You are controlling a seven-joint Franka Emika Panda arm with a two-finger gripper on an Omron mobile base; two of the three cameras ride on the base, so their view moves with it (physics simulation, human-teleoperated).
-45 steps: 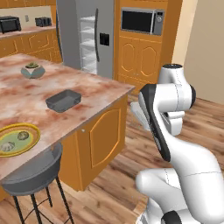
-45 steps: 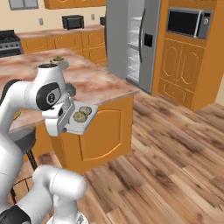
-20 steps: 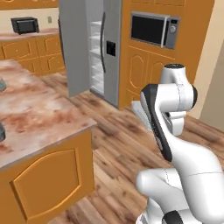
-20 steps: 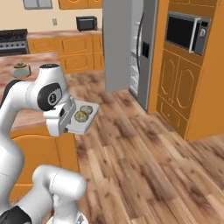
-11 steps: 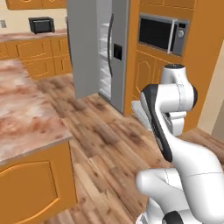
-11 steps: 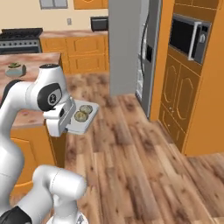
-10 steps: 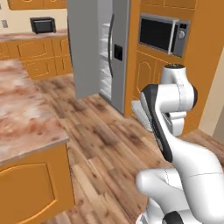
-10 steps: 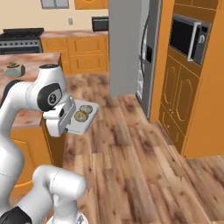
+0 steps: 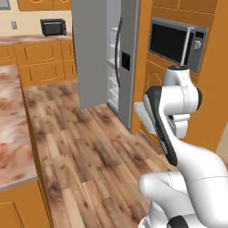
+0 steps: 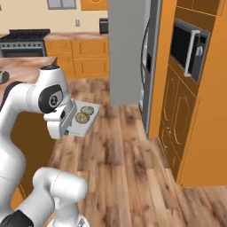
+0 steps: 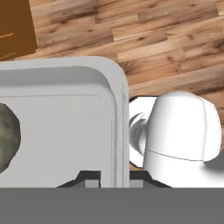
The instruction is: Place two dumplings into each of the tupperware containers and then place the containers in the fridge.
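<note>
My gripper (image 10: 71, 123) is shut on the near rim of a pale grey tupperware container (image 10: 90, 123), held level above the wooden floor. Two tan-olive dumplings (image 10: 84, 114) lie side by side in it. In the hand view the container's rim (image 11: 119, 131) passes between my fingertips, my gripper (image 11: 114, 176) clamps it, and one dumpling (image 11: 6, 135) peeks in at the left edge. From the left base view the container (image 9: 143, 116) juts out behind my arm. The grey fridge (image 9: 95, 53) stands ahead with its white inner shelves (image 9: 113, 67) showing; it also rises in the right base view (image 10: 128, 48).
A built-in microwave (image 9: 171, 42) sits in the orange cabinets right of the fridge. The marble island counter (image 9: 11, 133) runs along the left. A stove (image 10: 24, 37) and a black toaster (image 9: 52, 26) stand at the back wall. Open wooden floor (image 9: 89, 147) lies between me and the fridge.
The whole picture has shifted as the base drove: the island has slid off to the left and the fridge and microwave stand closer. The container stays in my grip, the arm's pose unchanged.
</note>
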